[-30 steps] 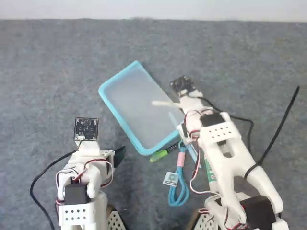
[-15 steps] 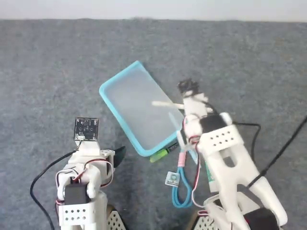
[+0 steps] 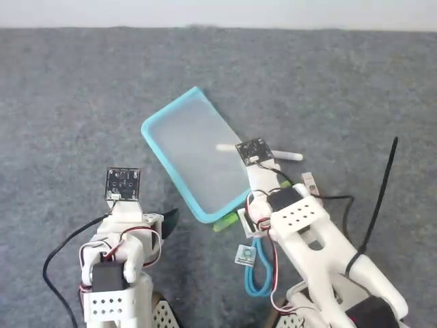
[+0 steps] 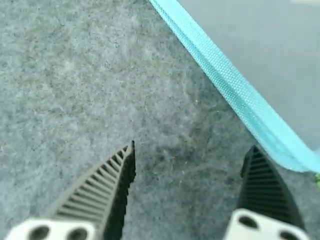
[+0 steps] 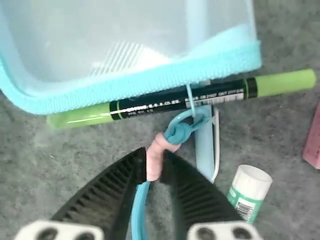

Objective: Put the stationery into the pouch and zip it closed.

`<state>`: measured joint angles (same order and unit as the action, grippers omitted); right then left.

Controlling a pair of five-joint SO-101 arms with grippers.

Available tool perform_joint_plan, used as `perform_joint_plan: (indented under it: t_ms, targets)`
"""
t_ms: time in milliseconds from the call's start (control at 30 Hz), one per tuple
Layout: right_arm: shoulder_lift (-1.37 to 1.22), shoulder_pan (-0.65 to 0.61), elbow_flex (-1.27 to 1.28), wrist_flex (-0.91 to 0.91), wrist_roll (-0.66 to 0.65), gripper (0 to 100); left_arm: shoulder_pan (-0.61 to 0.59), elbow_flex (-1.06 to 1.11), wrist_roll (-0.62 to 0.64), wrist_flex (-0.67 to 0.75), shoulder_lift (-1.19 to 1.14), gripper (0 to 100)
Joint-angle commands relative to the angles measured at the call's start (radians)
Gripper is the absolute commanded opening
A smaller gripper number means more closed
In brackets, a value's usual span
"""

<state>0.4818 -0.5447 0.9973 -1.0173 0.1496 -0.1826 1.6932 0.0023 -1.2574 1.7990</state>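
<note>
**High view:** A flat translucent pouch [image 3: 194, 157] with a turquoise fabric rim lies on the grey carpet [image 3: 68, 89]. A slim white pen [image 3: 290, 156] pokes out at the pouch's right side. A green marker [image 3: 229, 222] touches its near edge, and a looped turquoise cord [image 3: 254, 277] trails away from that edge.

**Left wrist view:** The left gripper [image 4: 192, 185] hangs over carpet just beside the pouch's rim, jaws wide apart and holding nothing.

**Right wrist view:** The right gripper [image 5: 154, 159] has its jaws slightly open around the cord's pink sleeve [image 5: 156, 149], just beside the pouch's near edge. A white-capped glue stick [image 5: 248, 192] lies near that edge too.

The pouch looks light and limp, so it will probably slide or buckle when tugged. The cord is a soft, slack hold. The marker is stiff, smooth and round, so it may roll, and mid-barrel seems the safest place to grip it.
</note>
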Motion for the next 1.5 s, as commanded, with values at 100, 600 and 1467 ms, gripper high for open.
perform_joint_plan:
  t_ms: [100,600,1467]
  targets:
    - [0.047,-0.005,0.037,0.024,0.018,20.8,-0.005,-0.008,0.002,0.008,0.023,32]
    - [-0.096,-0.007,0.014,0.065,0.017,20.8,-0.005,-0.008,0.002,0.008,0.023,32]
    - [-0.14,0.394,-0.101,0.093,0.006,6.6,-0.003,-0.008,0.002,0.144,0.023,32]
